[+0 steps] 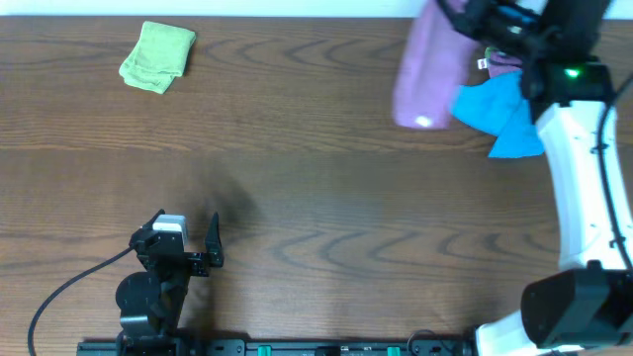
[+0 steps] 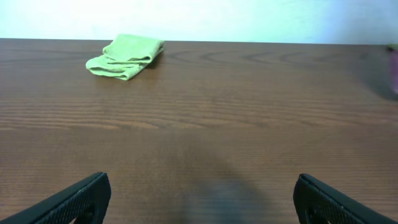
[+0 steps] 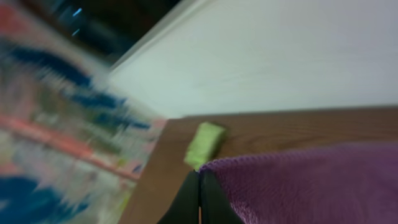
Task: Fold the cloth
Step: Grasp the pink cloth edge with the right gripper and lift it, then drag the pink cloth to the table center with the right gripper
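R gripper (image 3: 199, 193) pinches the cloth (image 1: 427, 69) by an edge; L gripper (image 1: 188, 239) spread, idle. Best: carry it clear of blue cloth (image 1: 495, 111), lay flat w/o bunching.

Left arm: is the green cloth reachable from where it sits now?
Likely yes. The left pincer is open and faces the green cloth across the table; nothing lies between. It may be a stretch.
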Controlling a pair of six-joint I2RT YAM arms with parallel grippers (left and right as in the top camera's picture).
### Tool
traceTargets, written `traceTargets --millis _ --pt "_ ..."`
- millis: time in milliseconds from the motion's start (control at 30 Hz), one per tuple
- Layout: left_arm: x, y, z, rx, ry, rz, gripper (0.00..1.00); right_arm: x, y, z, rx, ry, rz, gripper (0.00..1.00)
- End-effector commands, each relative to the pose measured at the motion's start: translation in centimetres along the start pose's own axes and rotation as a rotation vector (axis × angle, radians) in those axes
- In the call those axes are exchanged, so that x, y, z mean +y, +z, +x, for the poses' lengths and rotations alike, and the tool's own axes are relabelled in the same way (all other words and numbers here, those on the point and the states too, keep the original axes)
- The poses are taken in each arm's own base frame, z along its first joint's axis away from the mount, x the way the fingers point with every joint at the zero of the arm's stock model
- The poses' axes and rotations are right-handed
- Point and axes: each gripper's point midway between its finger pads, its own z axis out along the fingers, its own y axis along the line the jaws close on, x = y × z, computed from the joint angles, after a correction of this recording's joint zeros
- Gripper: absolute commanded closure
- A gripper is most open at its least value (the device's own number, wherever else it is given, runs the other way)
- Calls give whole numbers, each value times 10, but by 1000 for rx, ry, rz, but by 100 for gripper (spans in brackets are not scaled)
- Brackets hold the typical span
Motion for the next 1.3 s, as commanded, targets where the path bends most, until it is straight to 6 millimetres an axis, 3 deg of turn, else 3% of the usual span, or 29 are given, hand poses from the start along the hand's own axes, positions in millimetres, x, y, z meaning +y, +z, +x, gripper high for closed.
traceTargets --millis 0,67,133,200,233,300,333,433,600,700,933,1067,1267 --pt "3 3 11 24 -12 -10 5 58 3 5 34 -89 -130 99" --pt "3 3 11 24 -12 -10 5 73 5 15 75 -128 -184 99" --pt "3 3 11 24 -12 -10 5 68 4 28 130 -102 -179 99" --pt "3 3 11 24 -12 -10 5 43 0 42 182 -58 -91 99" --pt "3 3 11 24 -12 -10 5 21 -4 49 201 -37 2 95" --pt "3 3 11 23 -11 -10 5 -36 -21 57 210 0 277 46" --pt "3 3 11 24 -12 -10 5 -64 -34 59 206 26 428 35" --pt "3 3 11 24 -12 -10 5 -107 -67 62 199 62 678 10" --pt "3 3 11 24 -12 -10 5 -123 -85 79 289 21 772 11" --pt "3 3 11 24 -12 -10 5 -121 -81 107 410 -35 759 20" --pt "3 3 11 24 -12 -10 5 -114 -27 179 594 -272 619 19" --pt "3 3 11 24 -12 -10 5 -139 -1 211 603 -307 586 26" --pt "3 3 11 24 -12 -10 5 -172 44 251 655 -267 457 28"
